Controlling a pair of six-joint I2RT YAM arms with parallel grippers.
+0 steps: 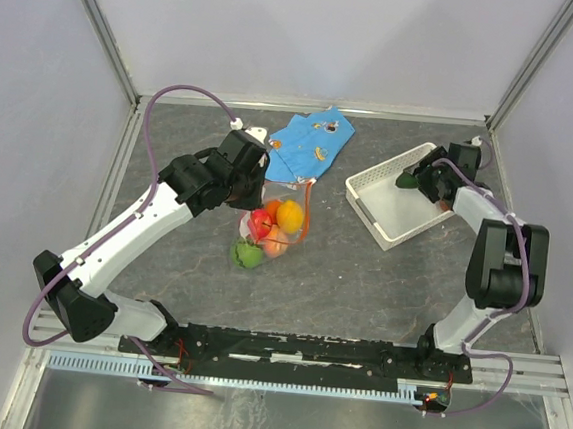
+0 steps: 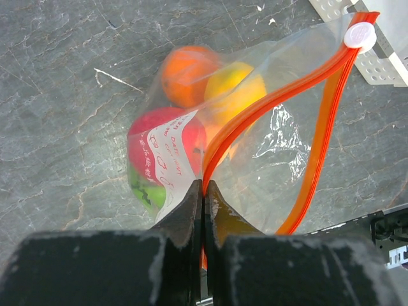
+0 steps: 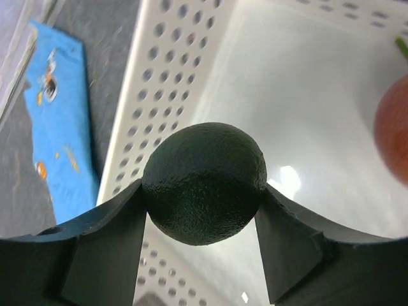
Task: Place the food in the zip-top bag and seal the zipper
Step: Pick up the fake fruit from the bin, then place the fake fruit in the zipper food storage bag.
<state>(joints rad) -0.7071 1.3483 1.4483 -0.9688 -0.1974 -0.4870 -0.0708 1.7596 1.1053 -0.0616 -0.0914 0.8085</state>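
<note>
The clear zip-top bag [image 2: 280,140] lies mid-table and also shows in the top view [image 1: 271,223]. It holds orange [image 2: 185,73], yellow [image 2: 233,89], red [image 2: 162,137] and green [image 2: 143,191] toy fruits. My left gripper [image 2: 204,188] is shut on the orange-red zipper strip [image 2: 255,111]; the mouth gapes open, with the white slider [image 2: 360,33] at its far end. My right gripper [image 3: 203,197] is shut on a dark round fruit [image 3: 204,182] and holds it above the white basket [image 3: 306,83]. A red fruit [image 3: 392,131] lies in the basket.
The white lattice basket [image 1: 381,195] stands at the right rear. A blue patterned cloth [image 1: 308,141] lies at the back centre, just behind the bag. Metal frame rails run along the table's back and sides.
</note>
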